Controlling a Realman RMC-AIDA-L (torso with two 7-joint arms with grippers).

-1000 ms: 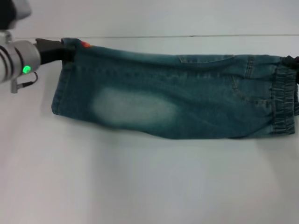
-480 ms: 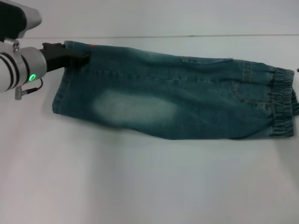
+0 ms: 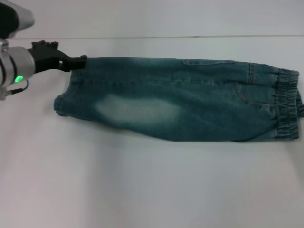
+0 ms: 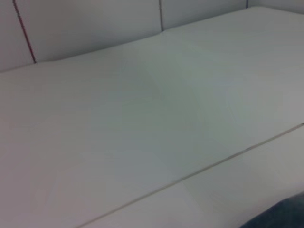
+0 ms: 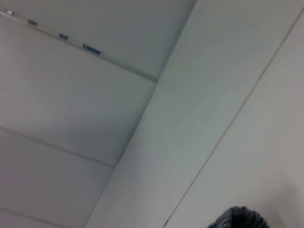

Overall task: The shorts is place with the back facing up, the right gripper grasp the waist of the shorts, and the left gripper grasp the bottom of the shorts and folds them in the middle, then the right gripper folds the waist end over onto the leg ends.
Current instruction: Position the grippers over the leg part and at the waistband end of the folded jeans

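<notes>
**A:** Where are the shorts?

**B:** The denim shorts (image 3: 183,98) lie flat on the white table (image 3: 142,185), stretched across its far half from side to side. They are folded lengthwise into one long band. The gathered waist (image 3: 287,104) is at the robot's right, close to the right edge of the head view. The leg ends (image 3: 64,102) are at the robot's left. A pale, faded patch (image 3: 137,110) sits on the left half of the cloth, and a pocket seam shows toward the waist.

**A:** What is the left gripper doing?

**B:** The left gripper (image 3: 78,60) is at the far left corner of the leg ends. Its black fingers (image 3: 61,59) point toward the shorts, with the tips right at the upper corner of the cloth. I cannot tell whether the fingers are spread or closed, or whether they pinch the fabric. Behind them is a silver wrist with a green light (image 3: 19,78).

**A:** And the right gripper?

**B:** It does not show in the head view. The right wrist view shows only pale walls, bare white table and a small bit of blue denim at the picture's edge.

**A:** Does the left wrist view add anything?

**B:** Mostly bare white table, with a sliver of denim in one corner.
</notes>
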